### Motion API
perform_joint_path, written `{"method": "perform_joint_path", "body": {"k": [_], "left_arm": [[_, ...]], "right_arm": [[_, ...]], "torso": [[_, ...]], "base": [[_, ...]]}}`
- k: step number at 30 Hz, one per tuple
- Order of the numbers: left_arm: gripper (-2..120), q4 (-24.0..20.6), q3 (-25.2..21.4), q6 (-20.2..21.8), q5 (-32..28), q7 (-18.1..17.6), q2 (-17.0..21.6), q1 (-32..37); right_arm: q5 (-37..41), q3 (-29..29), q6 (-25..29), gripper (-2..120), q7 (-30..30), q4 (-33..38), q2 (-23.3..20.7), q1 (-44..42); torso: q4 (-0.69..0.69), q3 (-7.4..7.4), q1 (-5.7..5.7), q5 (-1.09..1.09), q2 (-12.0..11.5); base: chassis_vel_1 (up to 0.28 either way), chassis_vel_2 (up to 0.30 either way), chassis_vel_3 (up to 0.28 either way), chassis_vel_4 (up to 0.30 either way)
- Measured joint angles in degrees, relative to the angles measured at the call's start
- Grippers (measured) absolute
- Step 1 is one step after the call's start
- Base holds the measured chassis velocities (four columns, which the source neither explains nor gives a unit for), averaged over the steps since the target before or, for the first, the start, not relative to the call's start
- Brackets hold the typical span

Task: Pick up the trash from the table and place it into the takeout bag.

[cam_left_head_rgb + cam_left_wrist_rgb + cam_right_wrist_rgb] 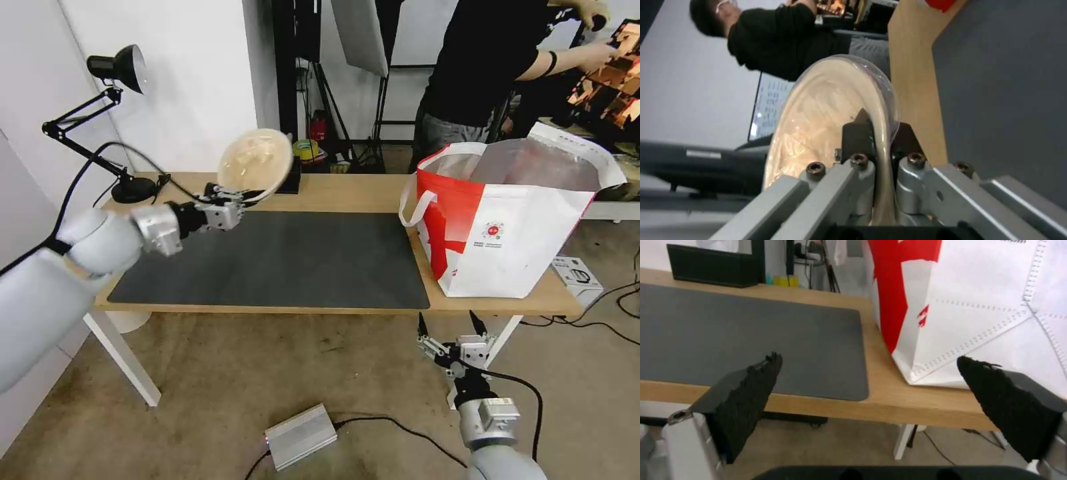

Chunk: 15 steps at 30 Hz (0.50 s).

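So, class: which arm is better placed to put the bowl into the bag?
Left. The left gripper already grips the beige pulp bowl by its rim; the right gripper hangs open below the table edge.

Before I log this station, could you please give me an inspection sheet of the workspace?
Surface: table with dark grey mat, bare.
Job's things: beige pulp bowl held tilted above the table's far left; takeout bag upright and open at the right end.
Clutter: black tissue box at the far edge; desk lamp.
Grippers: left gripper clamped on the bowl's rim; right gripper open, below the table's near edge.
Cables: cable across the floor to a grey box.
Surroundings: a person stands behind the table.
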Motion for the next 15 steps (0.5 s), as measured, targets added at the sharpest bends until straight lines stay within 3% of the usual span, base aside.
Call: {"method": "perform_joint_path", "body": {"k": [9,15], "left_arm": [[0,6.7,10.7,-1.4,0.3,1.1,-6.1,-12.7],[0,10.8,13.4,-2.6,1.0,2.0,-10.3,-17.4]], "right_arm": [[-0.5,-0.2,-0.2,100,0.0,0.7,1.1,-0.3],[-0.7,-0.2,-0.3,100,0.0,1.0,1.8,-0.5]], "torso": [[0.0,0.0,0.0,0.0,0.0],[0.0,0.0,0.0,0.0,0.0]], "base": [[0.0,0.0,0.0,0.0],[0.0,0.0,0.0,0.0]]}}
